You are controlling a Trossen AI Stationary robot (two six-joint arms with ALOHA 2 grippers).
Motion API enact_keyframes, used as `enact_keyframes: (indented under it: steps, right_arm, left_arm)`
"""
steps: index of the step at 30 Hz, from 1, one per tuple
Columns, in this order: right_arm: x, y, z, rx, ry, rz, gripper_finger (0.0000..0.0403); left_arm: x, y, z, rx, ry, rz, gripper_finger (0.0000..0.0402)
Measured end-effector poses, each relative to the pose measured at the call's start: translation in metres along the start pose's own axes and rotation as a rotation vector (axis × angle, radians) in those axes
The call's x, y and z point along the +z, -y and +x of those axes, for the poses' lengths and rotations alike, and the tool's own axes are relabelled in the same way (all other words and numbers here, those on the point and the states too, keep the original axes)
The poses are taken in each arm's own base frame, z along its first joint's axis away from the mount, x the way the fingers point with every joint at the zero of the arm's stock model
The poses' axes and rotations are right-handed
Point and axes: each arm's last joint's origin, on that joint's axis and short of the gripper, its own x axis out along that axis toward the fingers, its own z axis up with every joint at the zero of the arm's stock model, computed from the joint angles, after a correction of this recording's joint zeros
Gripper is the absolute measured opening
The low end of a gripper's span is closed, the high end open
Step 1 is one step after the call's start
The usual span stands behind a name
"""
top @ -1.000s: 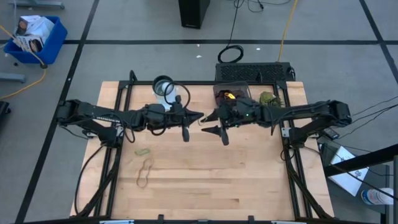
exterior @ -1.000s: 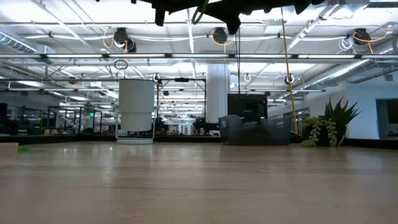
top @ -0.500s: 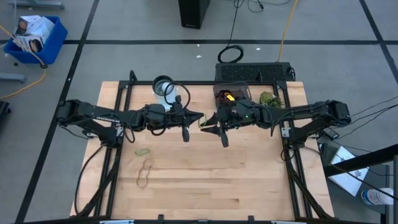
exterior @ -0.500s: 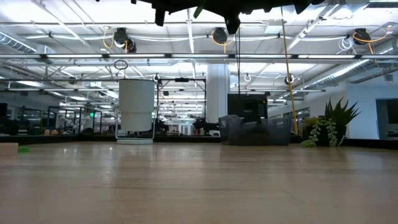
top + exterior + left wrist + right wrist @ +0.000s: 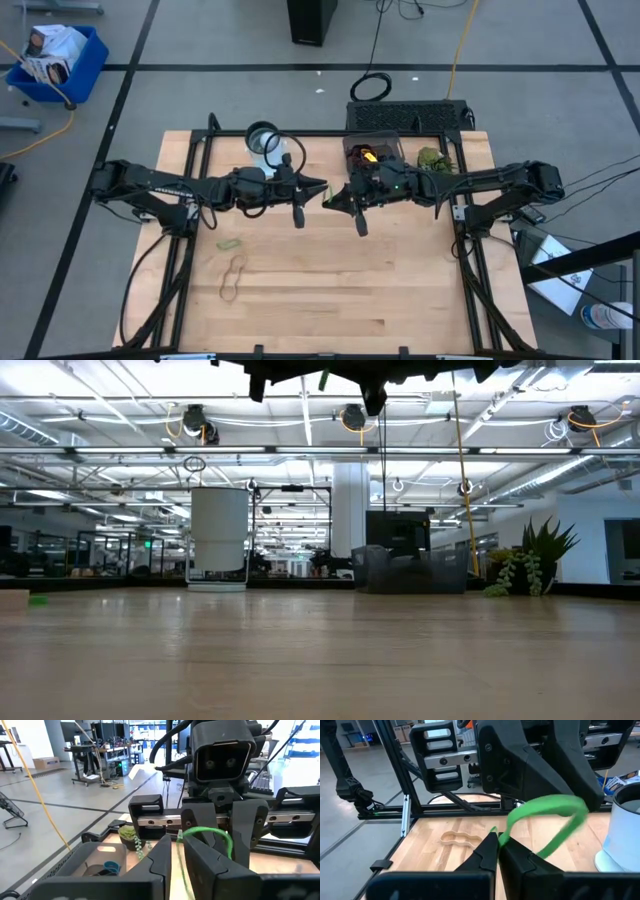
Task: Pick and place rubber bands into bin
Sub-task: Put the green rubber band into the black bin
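High over the table's middle, my two grippers meet tip to tip, both pointing level. A green rubber band [image 5: 555, 809] arcs between them. My right gripper [image 5: 498, 844] is shut on one end of it. My left gripper [image 5: 176, 847] faces it, its fingers a narrow gap apart. The smoky-grey bin [image 5: 372, 152] stands at the far edge, right of centre, with a few coloured bands inside. A tan rubber band [image 5: 234, 277] and a small green one [image 5: 229, 243] lie flat on the wood at the near left. My right gripper pinches one end of the green band [image 5: 495, 833] between its two fingers. It comes in level from the table's right. The band arcs out ahead of the fingers toward the left gripper, clear of the table. My left gripper has a strand of the band [image 5: 181, 865] in its narrow finger gap; I cannot tell whether it touches.
A white round cup [image 5: 264, 140] stands at the far edge, left of centre. A small green plant [image 5: 432, 158] sits right of the bin. Black frame rails run along the table's left, right and far sides. A blue crate [image 5: 58, 60] is on the floor.
My right gripper has shut: its fingers stood spread wide around the band's end a second ago and now meet on it. Neither arm has shifted, and the band stays high between the two grippers.
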Motion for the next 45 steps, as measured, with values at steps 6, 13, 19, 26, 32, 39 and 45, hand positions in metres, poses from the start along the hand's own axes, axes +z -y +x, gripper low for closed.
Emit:
enact_keyframes:
  steps: [6, 13, 19, 26, 32, 39, 45]
  right_arm:
    - [0.0, 0.0, 0.0, 0.0, -0.004, -0.001, 0.0002]
    - [0.0, 0.0, 0.0, -0.001, -0.004, -0.002, 0.0001]
    - [-0.002, 0.002, -0.004, -0.015, -0.049, 0.008, 0.0001]
    - [0.004, 0.015, -0.035, -0.289, -0.128, 0.023, 0.0]
    - [0.013, 0.04, -0.068, -0.601, -0.132, 0.025, 0.0]
    - [0.015, 0.082, -0.093, -0.805, -0.292, 0.15, 0.0]
    - [-0.003, 0.12, -0.101, -0.884, -0.434, 0.271, 0.0]
  left_arm:
    - [0.0, 0.0, 0.0, 0.0, 0.001, -0.005, 0.0089]
    - [0.0, 0.0, 0.0, 0.0, -0.001, -0.011, 0.0179]
    - [-0.004, 0.001, -0.003, -0.053, -0.069, 0.004, 0.0229]
    - [-0.02, 0.0, -0.006, -0.047, -0.238, -0.07, 0.024]
    - [-0.036, -0.002, -0.012, -0.001, -0.416, -0.176, 0.0237]
    - [-0.036, -0.003, -0.012, 0.009, -0.419, -0.208, 0.0237]
    - [-0.035, -0.006, -0.011, 0.018, -0.406, -0.219, 0.0237]
